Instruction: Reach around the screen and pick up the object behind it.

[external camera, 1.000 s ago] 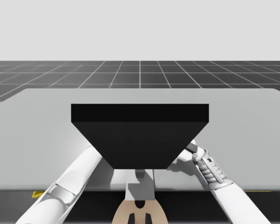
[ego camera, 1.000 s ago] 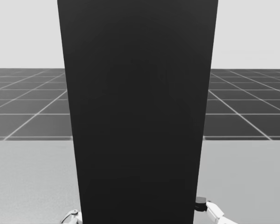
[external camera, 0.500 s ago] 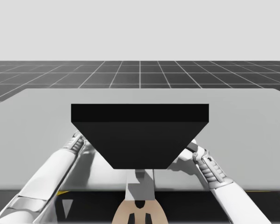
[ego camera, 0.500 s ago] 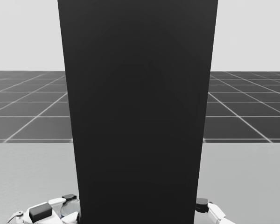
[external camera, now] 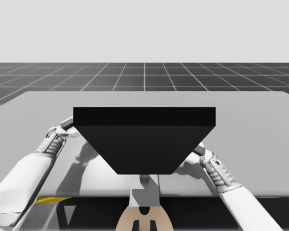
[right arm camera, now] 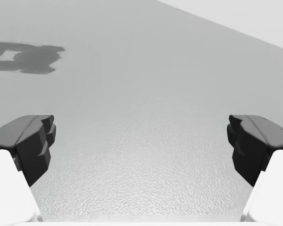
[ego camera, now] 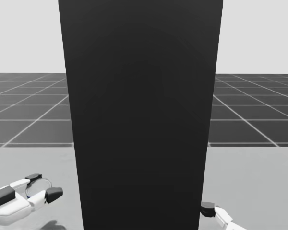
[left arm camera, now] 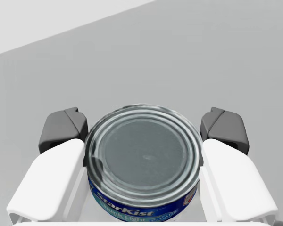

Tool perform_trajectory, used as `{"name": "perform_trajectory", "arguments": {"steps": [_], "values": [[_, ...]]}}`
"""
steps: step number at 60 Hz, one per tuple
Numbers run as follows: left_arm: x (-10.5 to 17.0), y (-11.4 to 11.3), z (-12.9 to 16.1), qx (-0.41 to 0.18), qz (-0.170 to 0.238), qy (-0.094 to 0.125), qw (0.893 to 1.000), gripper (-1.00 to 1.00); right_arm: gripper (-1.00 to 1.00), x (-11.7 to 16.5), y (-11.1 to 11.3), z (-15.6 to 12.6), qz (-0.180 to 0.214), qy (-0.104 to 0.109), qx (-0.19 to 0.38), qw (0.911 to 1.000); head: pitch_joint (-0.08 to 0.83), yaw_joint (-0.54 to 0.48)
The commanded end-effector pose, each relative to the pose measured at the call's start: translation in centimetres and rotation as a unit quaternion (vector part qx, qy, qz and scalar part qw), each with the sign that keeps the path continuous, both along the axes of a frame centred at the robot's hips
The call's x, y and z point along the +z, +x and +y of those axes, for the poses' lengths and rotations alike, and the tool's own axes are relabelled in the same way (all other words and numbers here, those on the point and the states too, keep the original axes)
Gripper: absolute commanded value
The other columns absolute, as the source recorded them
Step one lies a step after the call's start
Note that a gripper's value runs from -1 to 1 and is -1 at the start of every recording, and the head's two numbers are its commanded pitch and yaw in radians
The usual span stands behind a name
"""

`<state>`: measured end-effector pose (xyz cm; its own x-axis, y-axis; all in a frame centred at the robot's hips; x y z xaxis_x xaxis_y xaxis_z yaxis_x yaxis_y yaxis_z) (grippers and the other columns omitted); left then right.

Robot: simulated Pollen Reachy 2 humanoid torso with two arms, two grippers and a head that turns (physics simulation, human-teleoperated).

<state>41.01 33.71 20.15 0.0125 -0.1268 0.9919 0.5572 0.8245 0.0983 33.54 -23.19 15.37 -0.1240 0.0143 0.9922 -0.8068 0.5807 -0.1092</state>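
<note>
Pick looks done: left gripper (left arm camera: 144,129) clamps the flat blue-sided can (left arm camera: 144,155) from both sides beside the black screen (external camera: 144,139), right gripper (right arm camera: 141,141) gapes wide over bare table (right arm camera: 141,70), and the can is already lifted clear.

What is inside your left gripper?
My left gripper holds a round can, both fingers touching it. The can's silver top and blue side show; its underside is hidden.
</note>
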Motion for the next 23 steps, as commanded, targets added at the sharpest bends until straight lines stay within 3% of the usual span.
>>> {"name": "perform_trajectory", "arguments": {"steps": [1, 12, 23], "values": [[5.4, -0.3, 0.1, 0.02, -0.069, -0.007, 0.997, 1.0, -1.0, 0.1, 0.0, -0.2, 0.013, -0.003, 0.0, 0.9999, 0.16, -0.01], [11.0, -1.8, -1.2, 0.04, -0.146, -0.022, 0.988, 1.0, -1.0, 0.1, 0.0, -0.4, 0.017, 0.003, -0.002, 0.9999, 0.159, -0.01], [16.1, -4.5, -3.2, 0.045, -0.219, -0.052, 0.973, 1.0, -1.0, 0.1, 0.5, -1.3, 0.02, 0.007, -0.011, 0.9997, 0.157, -0.01]]}}
